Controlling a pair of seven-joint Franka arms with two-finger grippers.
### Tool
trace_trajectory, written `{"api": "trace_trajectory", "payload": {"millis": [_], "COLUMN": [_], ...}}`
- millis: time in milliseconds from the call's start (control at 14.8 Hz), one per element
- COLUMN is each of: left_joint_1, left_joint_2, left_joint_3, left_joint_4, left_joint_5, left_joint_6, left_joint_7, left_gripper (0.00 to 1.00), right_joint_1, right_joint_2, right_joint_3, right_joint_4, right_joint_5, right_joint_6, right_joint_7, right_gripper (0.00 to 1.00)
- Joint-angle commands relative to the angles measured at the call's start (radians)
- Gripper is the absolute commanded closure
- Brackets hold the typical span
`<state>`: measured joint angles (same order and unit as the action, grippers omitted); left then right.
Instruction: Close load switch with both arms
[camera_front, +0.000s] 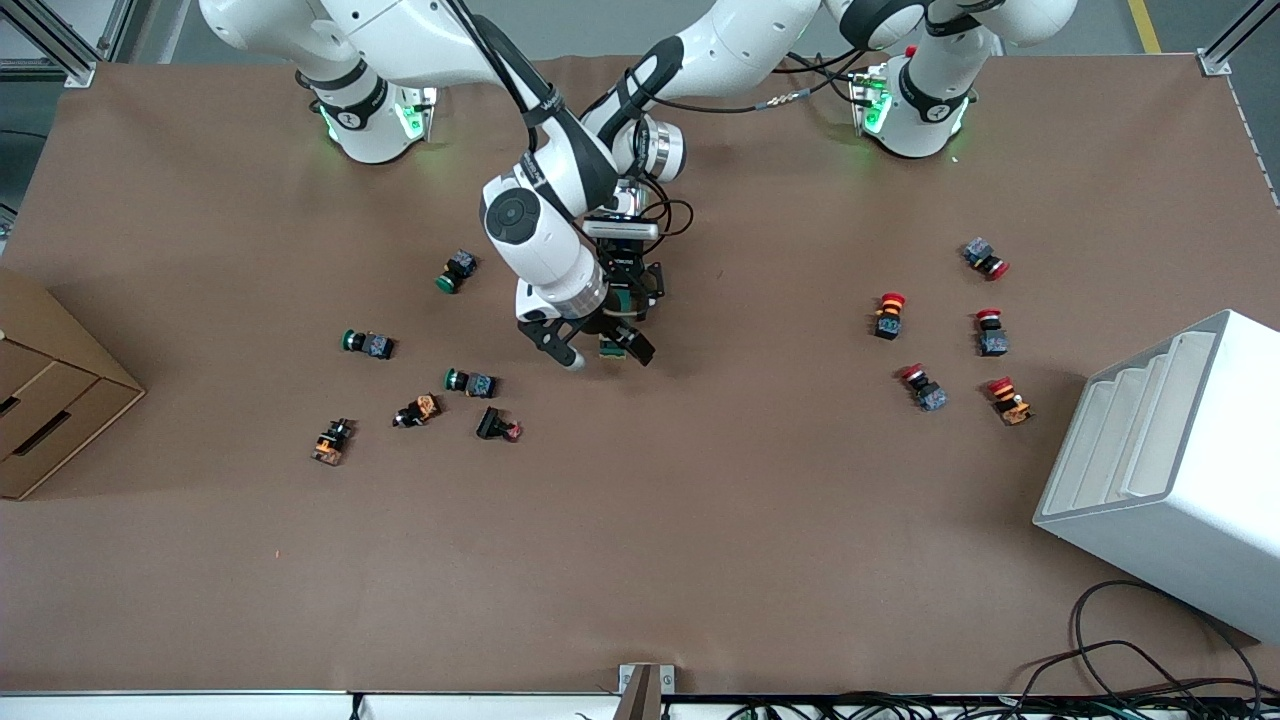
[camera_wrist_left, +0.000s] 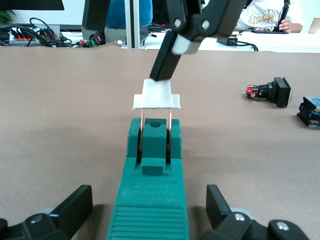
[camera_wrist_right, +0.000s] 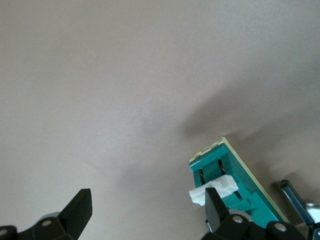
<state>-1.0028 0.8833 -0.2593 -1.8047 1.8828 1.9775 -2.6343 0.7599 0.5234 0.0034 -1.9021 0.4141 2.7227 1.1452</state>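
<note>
Load switch (camera_wrist_left: 150, 200), a ribbed dark green plastic block, lies mid-table between the left gripper's (camera_wrist_left: 150, 212) wide-spread black fingers. Its flat white lever (camera_wrist_left: 156, 96) stands raised on two copper blades. One finger of the right gripper (camera_front: 608, 353), spread wide, touches that lever.

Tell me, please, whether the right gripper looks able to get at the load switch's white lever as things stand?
Probably yes: the right gripper is open with one finger already on the white lever, raised above the load switch.

Open brown table (camera_front: 700, 520) nearer the camera; scattered push buttons (camera_front: 470, 383) lying well clear of the right arm's end beside the load switch (camera_front: 612, 346).
</note>
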Motion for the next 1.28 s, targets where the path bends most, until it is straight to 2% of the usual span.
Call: {"api": "trace_trajectory", "payload": {"millis": [0, 472, 809, 1213], "left_joint_1": [0.006, 0.009, 0.018, 0.021], "left_joint_2": [0.052, 0.060, 0.060, 0.062], "left_joint_3": [-0.002, -0.002, -0.002, -0.002], "left_joint_4": [0.030, 0.030, 0.028, 0.028], "left_joint_5": [-0.010, -0.016, -0.019, -0.028], "left_joint_6": [0.027, 0.027, 0.030, 0.031], "left_joint_7": [-0.027, -0.027, -0.029, -0.024], "left_gripper": [0.00, 0.00, 0.00, 0.00], "right_joint_1": [-0.010, -0.005, -0.010, -0.016], "right_joint_2": [0.023, 0.050, 0.098, 0.130], "right_joint_3": [0.007, 0.007, 0.006, -0.002], "right_joint_4": [0.018, 0.032, 0.081, 0.089], "right_joint_5": [0.003, 0.000, -0.003, -0.041], "right_joint_6": [-0.009, -0.008, -0.008, -0.001], "right_joint_7": [-0.010, -0.010, -0.012, -0.025], "right_gripper": [0.00, 0.00, 0.00, 0.00]}}
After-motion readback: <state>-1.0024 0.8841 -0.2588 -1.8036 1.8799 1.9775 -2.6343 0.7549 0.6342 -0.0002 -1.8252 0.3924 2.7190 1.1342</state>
